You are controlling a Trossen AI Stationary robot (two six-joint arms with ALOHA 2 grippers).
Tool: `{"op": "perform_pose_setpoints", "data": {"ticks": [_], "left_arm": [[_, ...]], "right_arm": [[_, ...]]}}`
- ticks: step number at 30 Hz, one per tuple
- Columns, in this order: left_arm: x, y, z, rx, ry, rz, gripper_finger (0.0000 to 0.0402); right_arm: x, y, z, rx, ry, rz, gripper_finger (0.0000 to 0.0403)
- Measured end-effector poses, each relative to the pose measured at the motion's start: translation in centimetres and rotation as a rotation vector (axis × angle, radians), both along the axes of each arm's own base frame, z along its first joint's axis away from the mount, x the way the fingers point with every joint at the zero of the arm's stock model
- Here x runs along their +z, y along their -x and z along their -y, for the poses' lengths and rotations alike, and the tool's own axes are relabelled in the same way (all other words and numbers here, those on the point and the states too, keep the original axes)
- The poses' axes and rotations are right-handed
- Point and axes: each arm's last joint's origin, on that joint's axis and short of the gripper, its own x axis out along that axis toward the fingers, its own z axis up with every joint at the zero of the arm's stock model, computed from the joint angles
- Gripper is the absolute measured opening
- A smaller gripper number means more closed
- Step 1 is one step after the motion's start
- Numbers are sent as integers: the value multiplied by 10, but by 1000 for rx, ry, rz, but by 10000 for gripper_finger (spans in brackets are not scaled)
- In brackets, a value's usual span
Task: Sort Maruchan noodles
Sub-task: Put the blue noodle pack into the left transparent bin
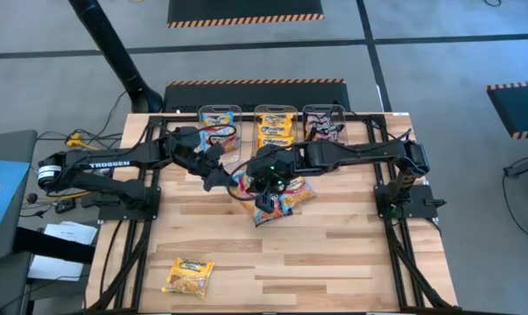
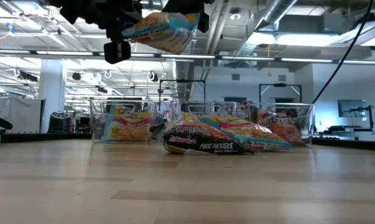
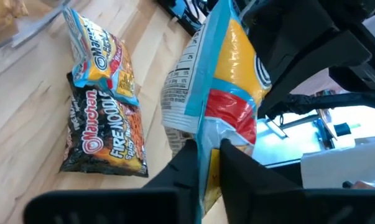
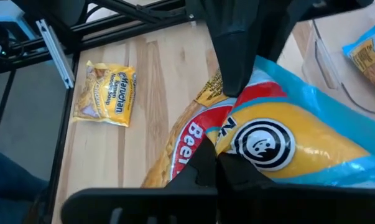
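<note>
Wood bench (image 1: 334, 254) w/ 3 clear bins (image 1: 220, 118) along far edge; hazard-striped mats (image 1: 244, 10) on floor beyond.

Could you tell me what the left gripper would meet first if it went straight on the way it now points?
Probably the right gripper: the left gripper is shut on one end of the blue-edged packet, and the right gripper grips its other end.

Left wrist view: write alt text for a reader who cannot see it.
The left gripper is shut on a blue-edged yellow and red noodle packet, held above the wooden table. Below lie a black Fire Noodle packet and, partly over it, a blue-trimmed orange packet.
</note>
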Motion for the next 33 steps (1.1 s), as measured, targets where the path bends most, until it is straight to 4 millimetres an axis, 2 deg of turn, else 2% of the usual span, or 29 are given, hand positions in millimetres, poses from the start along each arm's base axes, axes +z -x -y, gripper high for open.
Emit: {"op": "perform_pose_setpoints", "data": {"ticks": [4,8,16,26,33], "left_arm": [[0,0,0,1,-10,6,9],[1,0,0,0,-17,16,3],[2,-1,0,-11,-30,26,1],[4,3,-10,1,-29,50,0],[15,13,-24,58,-63,114,0]], "right_arm": [[-1,1,1,-14,-11,-15,1],[-2,2,1,-28,-26,-30,12],[-1,2,1,-30,-28,-29,80],[30,23,10,-60,-27,45,170],[56,45,26,-119,-43,108,196]]}}
